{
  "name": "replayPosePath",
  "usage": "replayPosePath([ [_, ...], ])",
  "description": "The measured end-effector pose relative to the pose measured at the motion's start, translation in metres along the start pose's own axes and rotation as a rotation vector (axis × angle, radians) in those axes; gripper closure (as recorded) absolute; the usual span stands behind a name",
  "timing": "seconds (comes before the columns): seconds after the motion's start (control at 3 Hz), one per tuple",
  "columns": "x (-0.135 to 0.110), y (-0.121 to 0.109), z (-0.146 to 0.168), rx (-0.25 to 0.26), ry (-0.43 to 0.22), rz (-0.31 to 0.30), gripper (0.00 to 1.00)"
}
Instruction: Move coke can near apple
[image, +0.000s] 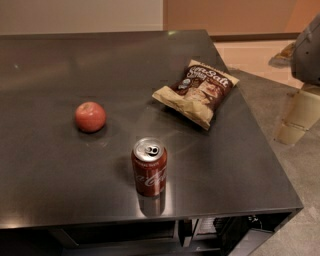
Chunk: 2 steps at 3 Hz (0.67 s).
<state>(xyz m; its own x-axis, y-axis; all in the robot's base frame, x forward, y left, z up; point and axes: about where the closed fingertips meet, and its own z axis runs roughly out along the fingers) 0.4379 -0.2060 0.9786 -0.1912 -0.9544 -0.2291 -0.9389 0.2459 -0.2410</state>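
The red coke can (149, 167) stands upright near the front edge of the dark table (60, 175), silver top and pull tab showing. The red apple (90, 116) lies on the table to the can's left and a little farther back, about a can's height away from it. My gripper (296, 120) shows as beige parts under a grey arm section (307, 50) at the right edge of the view. It is off the table's right side, well away from the can and the apple, and holds nothing that I can see.
A brown-and-tan chip bag (197, 91) lies flat on the table to the right of and behind the can. The table's right edge runs close to the gripper. Grey floor and a tan wall lie beyond the table.
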Motion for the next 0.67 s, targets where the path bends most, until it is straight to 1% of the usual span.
replayPosePath([
  [0.33,-0.022,0.008,0.005,-0.038,-0.07,-0.049,0.0],
  [0.67,-0.054,0.027,0.024,-0.118,-0.162,-0.118,0.0],
])
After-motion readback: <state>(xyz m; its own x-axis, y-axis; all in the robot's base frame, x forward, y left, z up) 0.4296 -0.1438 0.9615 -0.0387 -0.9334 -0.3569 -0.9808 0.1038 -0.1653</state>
